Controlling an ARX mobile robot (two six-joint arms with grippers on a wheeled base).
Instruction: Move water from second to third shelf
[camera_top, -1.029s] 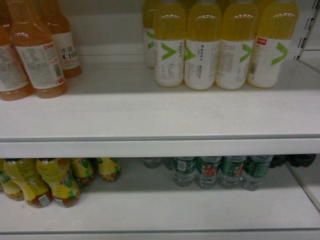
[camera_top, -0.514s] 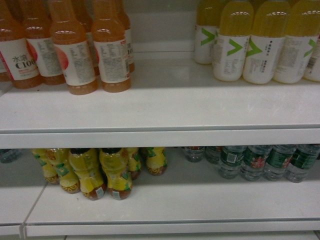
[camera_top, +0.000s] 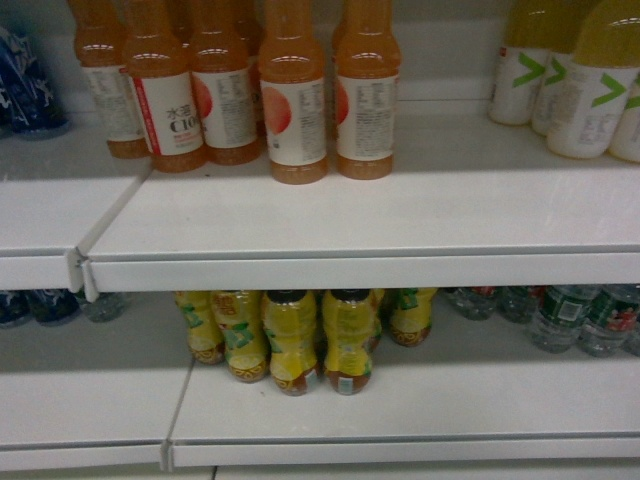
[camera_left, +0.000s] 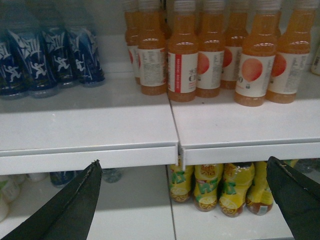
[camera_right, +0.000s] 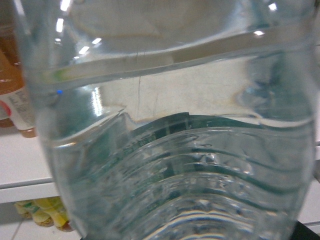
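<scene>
The water (camera_right: 170, 150) fills the right wrist view, too close to tell if the right jaws hold it, while the left jaws are wide apart by the shelf (camera_left: 90, 150).

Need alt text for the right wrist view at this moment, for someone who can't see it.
A clear ribbed water bottle fills almost the whole frame, pressed close to the camera, with its green label seen from behind through the water. At the left edge, an orange drink bottle stands on a white shelf, with yellow bottles below.
</scene>
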